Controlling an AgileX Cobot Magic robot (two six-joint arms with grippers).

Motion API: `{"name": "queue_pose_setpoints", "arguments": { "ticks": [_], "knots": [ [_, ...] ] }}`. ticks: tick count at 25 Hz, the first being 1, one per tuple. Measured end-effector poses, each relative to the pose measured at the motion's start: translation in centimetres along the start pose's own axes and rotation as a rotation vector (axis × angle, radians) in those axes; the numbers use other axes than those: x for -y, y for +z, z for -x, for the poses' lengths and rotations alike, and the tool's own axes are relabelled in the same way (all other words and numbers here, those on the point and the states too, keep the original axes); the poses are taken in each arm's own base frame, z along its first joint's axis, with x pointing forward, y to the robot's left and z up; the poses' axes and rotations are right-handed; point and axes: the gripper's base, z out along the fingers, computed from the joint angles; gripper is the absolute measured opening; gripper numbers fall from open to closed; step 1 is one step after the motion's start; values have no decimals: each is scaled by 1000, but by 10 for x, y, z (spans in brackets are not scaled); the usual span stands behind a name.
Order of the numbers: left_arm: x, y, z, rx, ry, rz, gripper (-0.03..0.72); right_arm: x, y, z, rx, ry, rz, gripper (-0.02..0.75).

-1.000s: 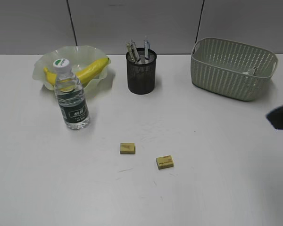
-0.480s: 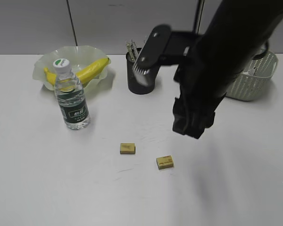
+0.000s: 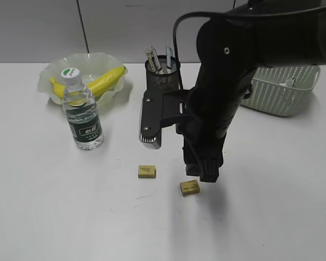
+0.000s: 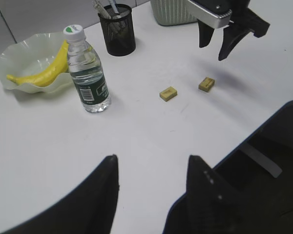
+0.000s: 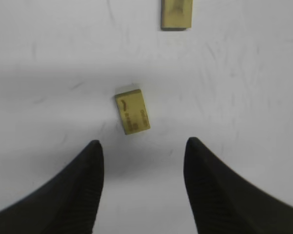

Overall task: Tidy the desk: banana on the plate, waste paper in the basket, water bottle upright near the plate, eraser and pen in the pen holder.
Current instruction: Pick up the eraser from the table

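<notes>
banana (image 3: 104,81) in plate (image 3: 50,76), bottle (image 3: 82,111) just in front

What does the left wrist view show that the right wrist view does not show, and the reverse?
Only the left wrist view shows the banana on the plate, the upright water bottle, the pen holder with pens, the basket and the open left claw. It also shows the right claw from outside, above the desk.

Only the right wrist view shows the printed top of the nearer eraser, lying ahead of the open claw.

Both show the two erasers, apart on the desk.
</notes>
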Motion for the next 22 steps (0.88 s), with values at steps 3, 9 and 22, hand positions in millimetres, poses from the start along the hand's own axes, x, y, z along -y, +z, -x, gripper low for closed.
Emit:
{"name": "queue_pose_setpoints", "arguments": {
  "ticks": [3,9,22],
  "knots": [
    [0,0,0,0,0,0,342,1,15,1,-4,-5,8,424],
    [0,0,0,0,-1,0,342,0,47,0,-48,-8,57,403],
    [0,0,0,0,-1,0,342,-2,82,-3,-88,-3,104,355]
  ]
}}
